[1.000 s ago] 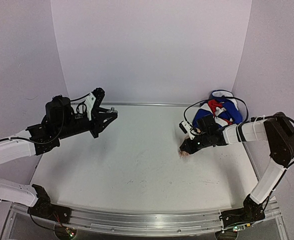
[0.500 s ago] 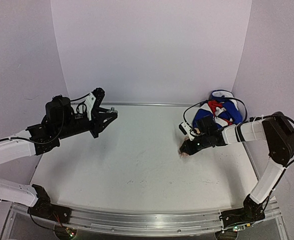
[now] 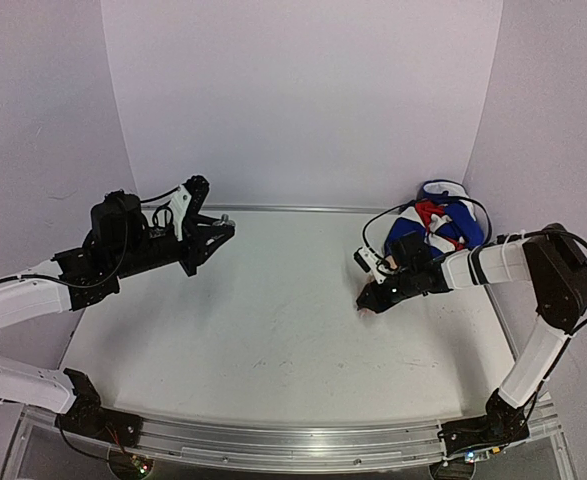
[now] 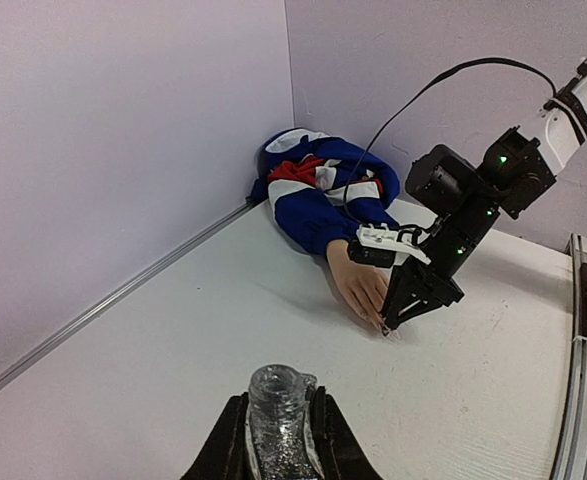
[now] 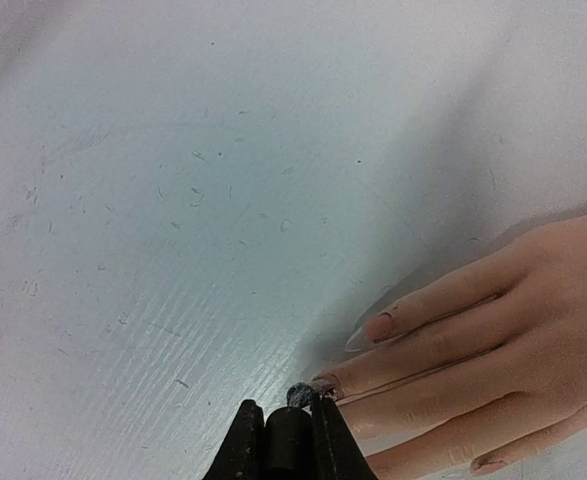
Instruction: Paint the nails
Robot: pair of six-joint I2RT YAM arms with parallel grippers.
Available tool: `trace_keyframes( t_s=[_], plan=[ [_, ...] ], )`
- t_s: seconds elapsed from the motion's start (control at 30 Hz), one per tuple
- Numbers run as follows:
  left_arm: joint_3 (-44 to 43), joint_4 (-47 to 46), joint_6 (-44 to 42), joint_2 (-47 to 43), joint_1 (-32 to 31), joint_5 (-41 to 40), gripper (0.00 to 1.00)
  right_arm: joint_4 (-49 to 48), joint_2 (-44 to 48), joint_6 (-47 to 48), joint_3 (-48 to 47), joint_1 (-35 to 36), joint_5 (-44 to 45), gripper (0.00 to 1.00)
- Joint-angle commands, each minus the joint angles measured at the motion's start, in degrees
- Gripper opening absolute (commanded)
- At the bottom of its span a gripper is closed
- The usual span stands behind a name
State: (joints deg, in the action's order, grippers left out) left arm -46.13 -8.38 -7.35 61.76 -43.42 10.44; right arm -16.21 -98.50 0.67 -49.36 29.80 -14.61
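The nails (image 5: 380, 326) belong to one pale mannequin hand (image 5: 503, 370) lying palm down on the white table (image 3: 273, 340), towards the back right corner, with its fingertips pointing out to the middle of the table. From the right wrist camera I count five digits and can pick out three nails. One is on the upper finger, one is right at the brush, and one is low at the picture's bottom edge. The other two fingertips are hidden behind the gripper, and the thumb is in that view. The nails are too small to make out from overhead.

There are two arms. The right gripper (image 3: 373, 298) hangs low over the fingertips, its jaws clamped on one small dark brush cap (image 5: 288, 435). The greyish brush tip (image 5: 298, 392) sits just at the second nail; I cannot tell whether it touches. The left gripper (image 3: 218, 228) is held up over the far left of the table, closed tight on one clear glass bottle (image 4: 276, 390). The bottle's neck is open and there is glittery stuff inside.

One blue, white and red sleeve (image 3: 438, 225) is bunched into the corner where the back and right walls meet. The right arm covers the wrist from above. A black cable (image 3: 393, 212) loops over the sleeve.

Pale walls close in the table on three sides, and a metal rail (image 3: 293, 440) runs along the near edge. A broad stretch of tabletop lies between the two grippers, which are well apart.
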Motion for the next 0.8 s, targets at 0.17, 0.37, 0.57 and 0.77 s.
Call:
trace_keyframes(
  t_s=[0.17,0.37,0.57,0.77],
  plan=[
    [-2.55,-1.55,0.90,-1.56,0.25,0.73,0.00,1.67,0.24,0.34,-1.45,1.19,-2.89,0.00],
    [-2.54,-1.55,0.96,-1.53,0.29,0.77,0.00,0.07,3.05,-0.06,-0.48,1.21,-1.94,0.00],
    [-2.56,-1.55,0.96,-1.52,0.31,0.74,0.00,-0.64,4.19,-0.23,-0.24,1.13,2.82,0.00],
    [-2.56,-1.55,0.90,-1.42,0.27,0.74,0.00,-0.58,2.82,-2.06,-0.64,1.10,4.42,0.00]
  ],
)
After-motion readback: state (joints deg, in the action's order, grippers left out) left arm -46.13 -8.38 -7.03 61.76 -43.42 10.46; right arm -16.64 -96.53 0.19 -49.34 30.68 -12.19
